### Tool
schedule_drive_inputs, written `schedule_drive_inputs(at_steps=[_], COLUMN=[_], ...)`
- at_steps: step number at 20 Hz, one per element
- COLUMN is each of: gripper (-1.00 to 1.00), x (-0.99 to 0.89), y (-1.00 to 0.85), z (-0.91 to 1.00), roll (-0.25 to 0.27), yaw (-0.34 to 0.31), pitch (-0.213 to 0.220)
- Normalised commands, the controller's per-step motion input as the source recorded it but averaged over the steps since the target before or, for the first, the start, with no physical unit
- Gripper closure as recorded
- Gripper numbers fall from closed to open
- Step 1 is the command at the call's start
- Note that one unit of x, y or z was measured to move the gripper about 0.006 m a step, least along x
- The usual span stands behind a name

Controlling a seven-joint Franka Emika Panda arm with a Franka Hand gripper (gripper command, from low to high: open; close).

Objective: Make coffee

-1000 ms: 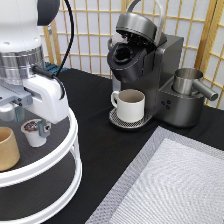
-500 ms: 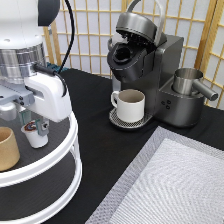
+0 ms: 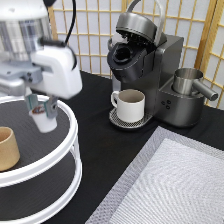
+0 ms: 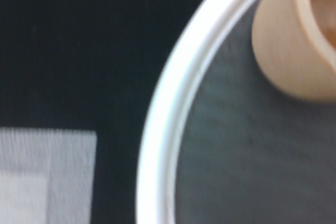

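The pincer [image 3: 41, 106] hangs over the top tier of a white round rack [image 3: 60, 155] at the exterior view's left, its two fingers clamped on the pod [image 3: 44, 120], a small white cup lifted just clear of the dark shelf mat. The pod's top is hidden between the fingers, so its print cannot be read. At about 8 o'clock from the pincer a tan cup [image 3: 8, 148] stands on the same tier, cut off by the frame edge. The wrist view shows the rack's white rim [image 4: 161, 135], part of the tan cup [image 4: 294, 50] and a strip of grey mat [image 4: 45, 175]. At 3 o'clock, well apart on the black table [image 3: 95, 135], a white mug [image 3: 130, 105] sits under the coffee maker [image 3: 150, 70], lid raised. A steel jug [image 3: 187, 82] stands on the machine's right side. A grey mat [image 3: 175, 185] fills 5 o'clock.
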Motion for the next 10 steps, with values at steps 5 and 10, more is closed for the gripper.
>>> schedule_drive_inputs(at_steps=[5, 10], gripper=[1.0, 1.0], x=[0.09, 0.15], y=[0.54, 0.43], z=[0.61, 0.62], roll=[0.186, 0.235], yaw=[0.119, 0.067], pitch=[0.169, 0.043])
